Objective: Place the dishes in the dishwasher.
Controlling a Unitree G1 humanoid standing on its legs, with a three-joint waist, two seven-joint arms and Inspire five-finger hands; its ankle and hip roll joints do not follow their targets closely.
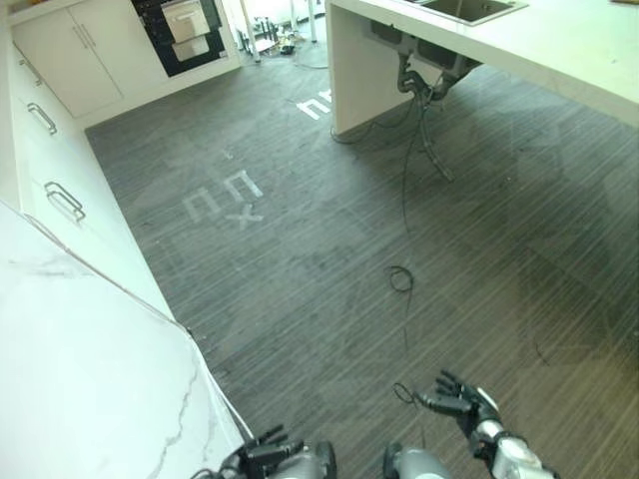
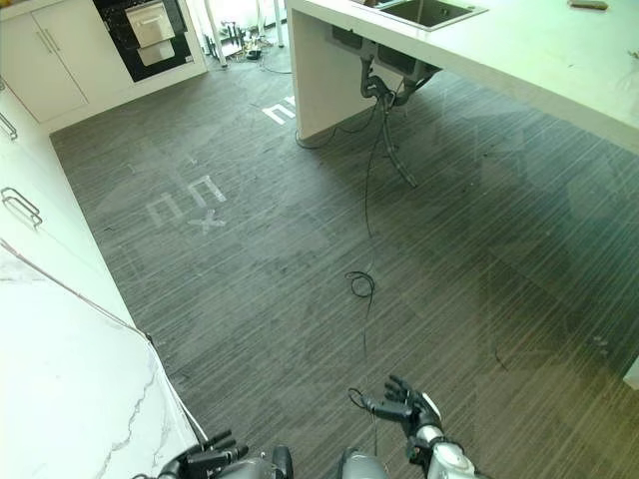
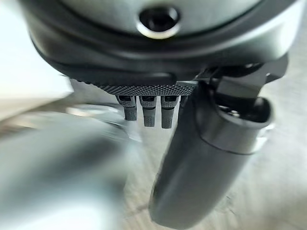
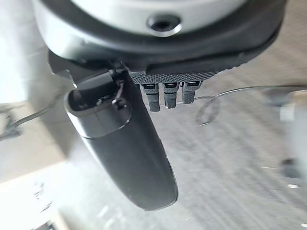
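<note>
Both hands hang low over the dark striped floor [image 1: 329,269] and carry nothing: the right hand [image 1: 461,399] shows its fingers spread and relaxed, and in its wrist view the thumb [image 4: 125,148] stands straight beside a row of straight fingertips [image 4: 170,96]; the left hand [image 1: 262,454] sits just beside the edge of the white marbled bench [image 1: 80,369], its fingers likewise loose, with thumb [image 3: 201,163] and fingers uncurled in its own wrist view. No dishes can be made out in either hand. Farther off, white cabinet drawers with metal handles [image 1: 62,200] line the robot's left, a dark built-in oven [image 1: 180,35] stands at the far end, and a white island with a sink [image 2: 424,12] lies ahead to the right.
</note>
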